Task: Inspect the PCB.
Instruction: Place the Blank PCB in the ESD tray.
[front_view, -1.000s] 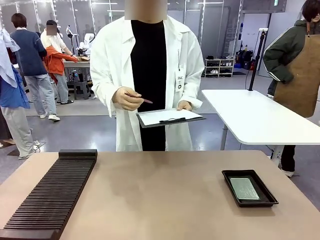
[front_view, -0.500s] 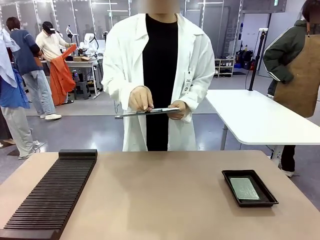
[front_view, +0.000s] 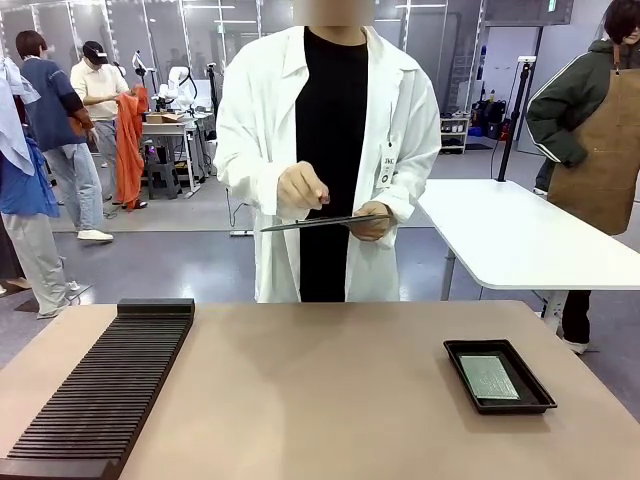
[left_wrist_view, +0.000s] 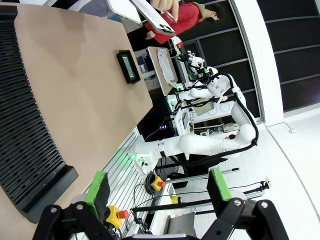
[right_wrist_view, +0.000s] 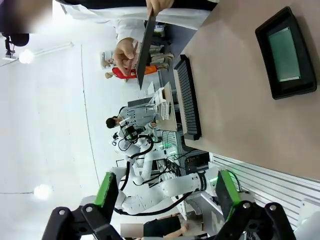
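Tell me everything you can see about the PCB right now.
The PCB is a thin, flat, rectangular board with a pale greyish-green, finely patterned face. It lies flat inside a shallow black tray on the tan table, toward the robot's right side. The tray's raised rim frames it all round. No hand or gripper touches it.

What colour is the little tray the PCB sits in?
Black tray, holding the greyish-green PCB; clearest in the front view.

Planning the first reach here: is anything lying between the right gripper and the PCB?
Nothing visible does. The PCB lies flat in the black tray on the table's right side, bare tabletop around it. The right gripper hangs open off the table's edge. The tray's low rim surrounds the board.
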